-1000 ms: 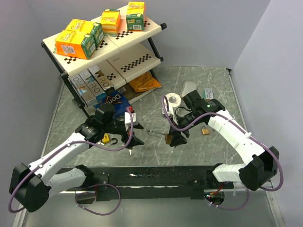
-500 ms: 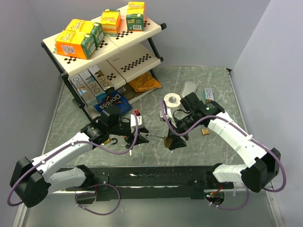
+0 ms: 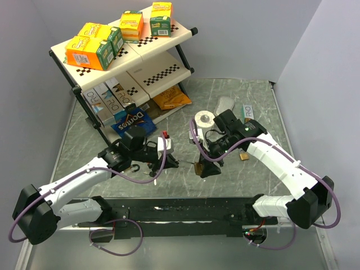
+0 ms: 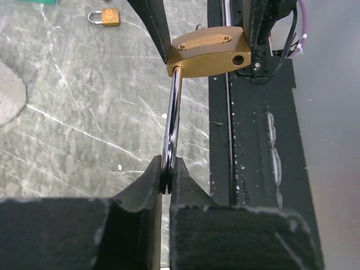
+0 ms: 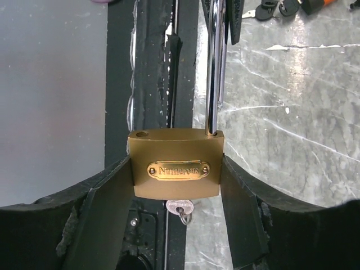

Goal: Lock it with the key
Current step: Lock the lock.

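Facing the right gripper (image 5: 176,169), left gripper (image 4: 167,175) is held level, clenched on the shackle (image 4: 174,112); padlock body (image 5: 175,147) is grasped by right gripper, key (image 5: 180,209) toward its palm.

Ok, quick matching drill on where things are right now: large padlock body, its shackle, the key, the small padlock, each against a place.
1 large padlock body
2 shackle
3 key
4 small padlock

A lying loose on the table
B pinched in the left gripper
C clamped in the right gripper
D seated in the large body, at the end opposite the shackle

Pairs: 1-C, 2-B, 3-D, 4-A
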Available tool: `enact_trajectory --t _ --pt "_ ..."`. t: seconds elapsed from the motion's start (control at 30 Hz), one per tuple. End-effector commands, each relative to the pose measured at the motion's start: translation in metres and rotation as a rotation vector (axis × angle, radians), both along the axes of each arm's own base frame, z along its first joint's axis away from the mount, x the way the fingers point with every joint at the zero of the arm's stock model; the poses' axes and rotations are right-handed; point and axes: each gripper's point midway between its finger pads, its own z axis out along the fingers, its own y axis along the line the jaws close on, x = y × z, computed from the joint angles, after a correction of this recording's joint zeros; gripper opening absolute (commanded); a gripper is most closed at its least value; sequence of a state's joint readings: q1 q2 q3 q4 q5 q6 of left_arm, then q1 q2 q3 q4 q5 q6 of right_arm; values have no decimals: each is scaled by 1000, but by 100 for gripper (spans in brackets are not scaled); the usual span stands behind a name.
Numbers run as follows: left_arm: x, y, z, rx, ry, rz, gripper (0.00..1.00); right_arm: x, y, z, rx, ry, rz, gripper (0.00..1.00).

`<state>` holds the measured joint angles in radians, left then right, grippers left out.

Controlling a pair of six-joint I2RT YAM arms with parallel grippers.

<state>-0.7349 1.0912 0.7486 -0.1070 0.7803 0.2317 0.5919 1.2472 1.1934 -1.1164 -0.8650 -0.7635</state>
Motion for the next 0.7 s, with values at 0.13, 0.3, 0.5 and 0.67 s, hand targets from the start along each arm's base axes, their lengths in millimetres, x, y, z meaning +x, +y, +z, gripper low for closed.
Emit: enact_trajectory --t 0.13,0.3,0.5,0.67 --pt "-4 1 61 -135 71 12 1 12 5 46 151 -91 -116 99" --pt "-11 4 81 -188 183 2 1 18 -6 49 172 -129 -173 99" --pt "-20 2 111 -272 234 -19 1 13 -3 55 232 -158 -163 99" --pt "-24 2 130 -324 267 -27 1 14 4 58 271 -144 -139 99"
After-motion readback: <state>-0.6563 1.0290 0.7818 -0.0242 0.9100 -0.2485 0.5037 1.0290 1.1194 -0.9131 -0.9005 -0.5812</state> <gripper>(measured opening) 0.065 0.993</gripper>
